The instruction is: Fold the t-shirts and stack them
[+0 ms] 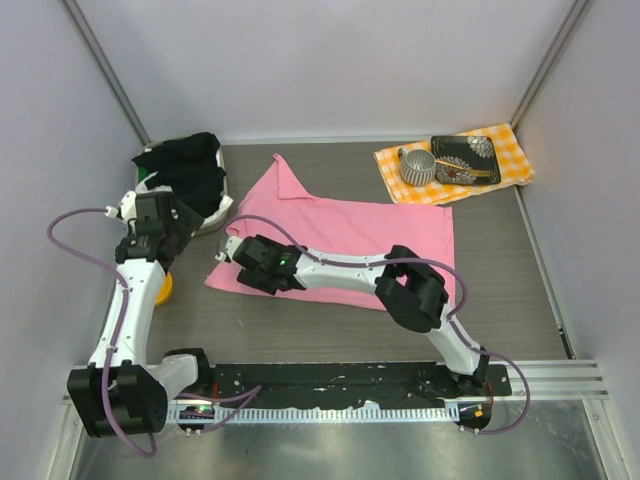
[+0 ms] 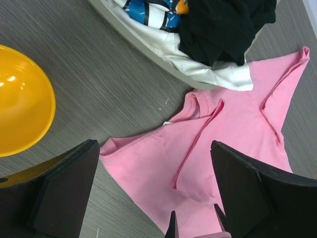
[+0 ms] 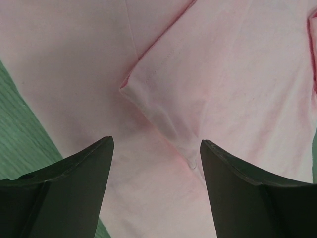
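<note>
The right end effector (image 1: 248, 265), fingers apart, hangs over the pink t-shirt (image 1: 350, 225) spread on the desk (image 1: 500, 270); the left end effector (image 2: 153, 146), also apart, hangs off its left end. I'd pinch the folded-over corner (image 3: 148, 87) squarely, catching both layers.

Plain pink t-shirt (image 1: 350, 225) on a grey wood-grain counter (image 1: 300, 325).
The basket (image 2: 143, 47) is pale grey, and in it a black garment (image 1: 185, 165) lies over white fabric (image 2: 218, 77) and a blue, white and orange print (image 2: 148, 12). The bowl (image 2: 20, 99) is glossy yellow. At the far right corner, a yellow-and-white checked cloth (image 1: 505, 150) carries a black tray (image 1: 448, 150) with white flower motifs and a ribbed silver-grey cup (image 1: 417, 167).
</note>
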